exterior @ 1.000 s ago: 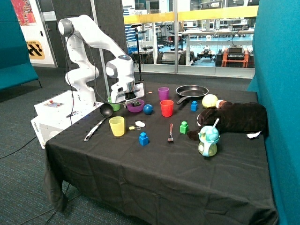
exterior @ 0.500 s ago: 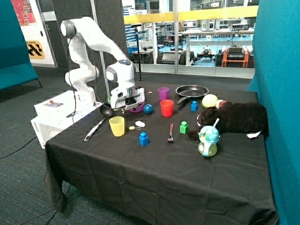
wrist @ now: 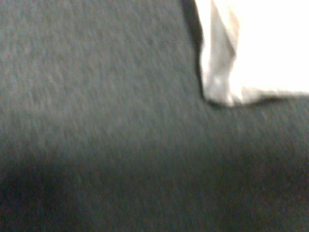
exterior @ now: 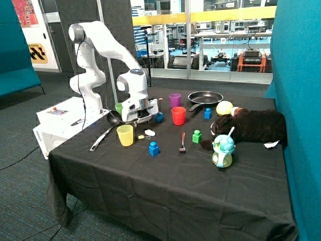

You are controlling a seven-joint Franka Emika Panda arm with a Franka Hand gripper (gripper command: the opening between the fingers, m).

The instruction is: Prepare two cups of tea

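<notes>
My gripper hangs low over the black cloth, just behind the yellow cup and a little behind a small flat white tea packet. A small yellowish ring lies beside that packet. The wrist view shows a white packet very close on the cloth; I cannot tell if it is the same one. A second packet does not show in the outside view. A red cup, a purple cup and a green cup stand further back.
A black ladle lies beside the yellow cup. A blue ball, a frying pan, a fork, coloured bricks, a toy teapot and a dark plush toy are spread over the table.
The gripper has moved forward and down from over the purple bowl toward the yellow cup and white packet. It now hides the bowl.
</notes>
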